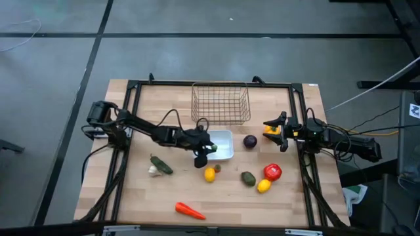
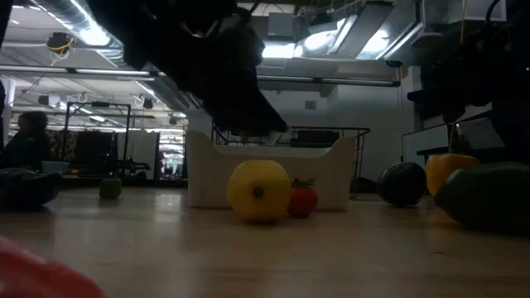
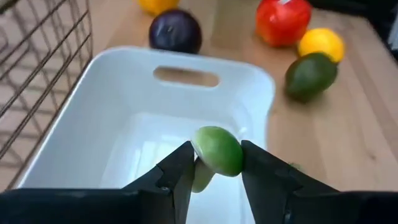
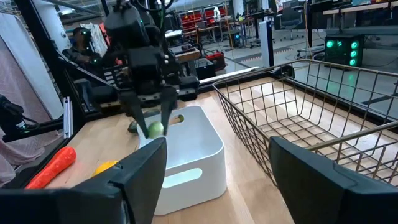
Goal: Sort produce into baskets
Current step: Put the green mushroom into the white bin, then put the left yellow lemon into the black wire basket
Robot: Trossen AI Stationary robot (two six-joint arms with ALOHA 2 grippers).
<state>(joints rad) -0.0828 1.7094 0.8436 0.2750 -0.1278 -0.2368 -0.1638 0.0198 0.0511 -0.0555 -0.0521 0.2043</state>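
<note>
My left gripper [image 1: 207, 148] is shut on a small round green fruit [image 3: 217, 149] and hangs over the white tray [image 3: 124, 68]. The right wrist view also shows that gripper [image 4: 151, 121] and the fruit [image 4: 155, 129]. The wire basket [image 1: 220, 103] stands behind the tray. My right gripper [image 1: 279, 129] is open and empty at the table's right, beside a yellow fruit [image 1: 270, 130]. A purple ball [image 1: 250, 141], tomato [image 1: 272, 172], two lemons [image 1: 263, 186] [image 1: 209, 174], avocado [image 1: 247, 177], green pepper [image 1: 161, 164], garlic [image 1: 153, 170] and carrot [image 1: 189, 210] lie on the table. My left gripper pinches the green fruit by its two opposite sides [image 3: 198, 148] between its two fingers [image 3: 177, 171]. The fingers come from above, slanting forward and down. The fruit is lifted clear, above the tray's floor near the tray's near end.
The tray [image 1: 226, 139] stands close in front of the wire basket [image 4: 298, 106]. A small dark fruit [image 1: 217, 168] lies beside the near lemon. Bare table lies along the near edge on both sides of the carrot. A black frame rail [image 1: 210, 84] borders the table.
</note>
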